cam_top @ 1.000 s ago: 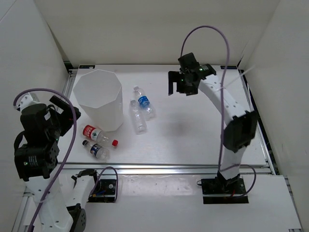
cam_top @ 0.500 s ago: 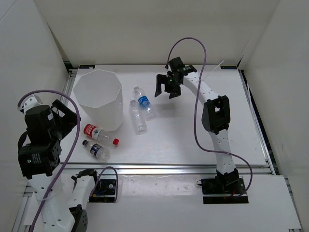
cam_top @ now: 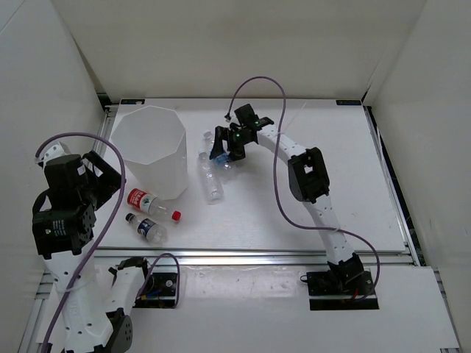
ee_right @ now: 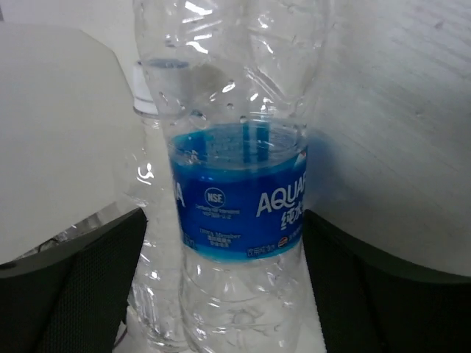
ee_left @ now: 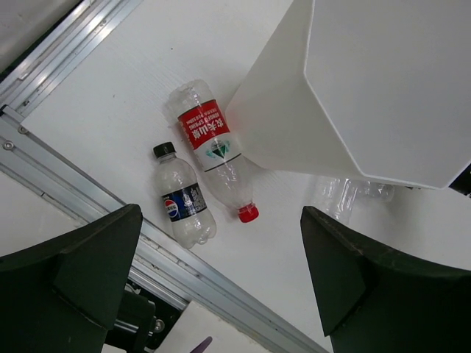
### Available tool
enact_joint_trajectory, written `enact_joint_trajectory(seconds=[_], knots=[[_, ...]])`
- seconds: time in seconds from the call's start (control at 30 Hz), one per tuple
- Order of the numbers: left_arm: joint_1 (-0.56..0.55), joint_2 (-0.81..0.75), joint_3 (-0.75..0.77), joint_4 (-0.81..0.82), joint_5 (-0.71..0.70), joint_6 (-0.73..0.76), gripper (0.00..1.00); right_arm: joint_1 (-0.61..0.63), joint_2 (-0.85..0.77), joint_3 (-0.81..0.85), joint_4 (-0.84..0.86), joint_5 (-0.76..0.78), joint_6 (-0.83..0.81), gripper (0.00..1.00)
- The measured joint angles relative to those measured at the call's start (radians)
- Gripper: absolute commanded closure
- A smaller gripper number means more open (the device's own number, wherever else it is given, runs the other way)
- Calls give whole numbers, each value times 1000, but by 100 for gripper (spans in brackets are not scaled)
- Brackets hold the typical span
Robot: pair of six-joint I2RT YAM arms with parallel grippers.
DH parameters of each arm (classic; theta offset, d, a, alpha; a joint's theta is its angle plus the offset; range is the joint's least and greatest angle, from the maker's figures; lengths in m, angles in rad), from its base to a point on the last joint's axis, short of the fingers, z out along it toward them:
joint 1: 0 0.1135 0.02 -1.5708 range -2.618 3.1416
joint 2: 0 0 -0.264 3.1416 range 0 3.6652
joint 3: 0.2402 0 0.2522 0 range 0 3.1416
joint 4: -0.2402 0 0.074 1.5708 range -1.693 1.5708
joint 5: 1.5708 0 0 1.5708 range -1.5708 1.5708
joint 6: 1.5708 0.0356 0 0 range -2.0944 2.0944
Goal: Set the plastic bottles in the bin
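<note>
I've got my right gripper [ee_right: 228, 290] spread wide either side of the blue-labelled bottle [ee_right: 235, 198], left gripper [ee_left: 221, 279] gaping too.

White desk [cam_top: 243, 213] carried the bin [cam_top: 151, 151], standing, plus red-labelled bottle [cam_top: 147, 203], dark-capped bottle [cam_top: 147, 229], unlabelled bottle [cam_top: 210, 180] and blue-labelled bottle [ee_right: 235, 198], all lying flat.

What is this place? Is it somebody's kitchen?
Probably a robot lab booth, not a kitchen: a left arm and right arm bolted by a white table with metal rails, plain white walls all round, and only bottles and a bin set out.
</note>
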Motion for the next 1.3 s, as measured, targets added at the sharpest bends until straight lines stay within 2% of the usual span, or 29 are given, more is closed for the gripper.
enact_joint_trajectory(seconds=[0.03,0.07,0.1,0.2,0.33,0.43,0.53,0.63,0.73,0.8,0.9,1.0,1.03,1.07,1.1,1.23,1.3], knots=[[0,0,7,0,-6,2,0,6,0,0,7,3,4,21],[0,-1,13,1,-12,4,0,11,0,-6,15,7,6,45],[0,-3,17,1,-18,6,0,14,0,-16,23,13,3,55],[0,-7,21,2,-27,5,0,12,-20,-74,55,12,17,73],[0,-24,-5,8,-31,-10,0,-11,-143,-219,29,81,7,74],[0,-73,-70,23,-29,-34,0,-43,-244,-238,-41,113,-3,74],[0,-141,-146,63,-20,-77,0,-69,-381,-200,-75,133,0,74],[-6,-230,-239,95,-5,-152,0,-43,-491,-53,-56,172,18,74],[-23,-292,-306,122,18,-207,0,80,-583,71,53,244,3,68],[-36,-304,-319,136,27,-230,0,192,-609,141,129,282,-27,68],[-76,-298,-313,153,28,-244,0,351,-566,261,227,321,-84,67],[-119,-265,-272,153,20,-247,0,414,-499,266,302,340,-116,59],[-131,-253,-256,154,20,-247,0,415,-470,258,314,347,-123,42],[-141,-242,-241,153,19,-246,0,413,-443,255,317,351,-126,42],[-151,-232,-222,148,18,-245,0,409,-404,255,319,354,-138,0],[-170,-214,-185,137,3,-234,0,401,-276,253,284,376,-174,0],[-171,-214,-179,129,-6,-231,0,401,-284,213,258,410,-194,0]])
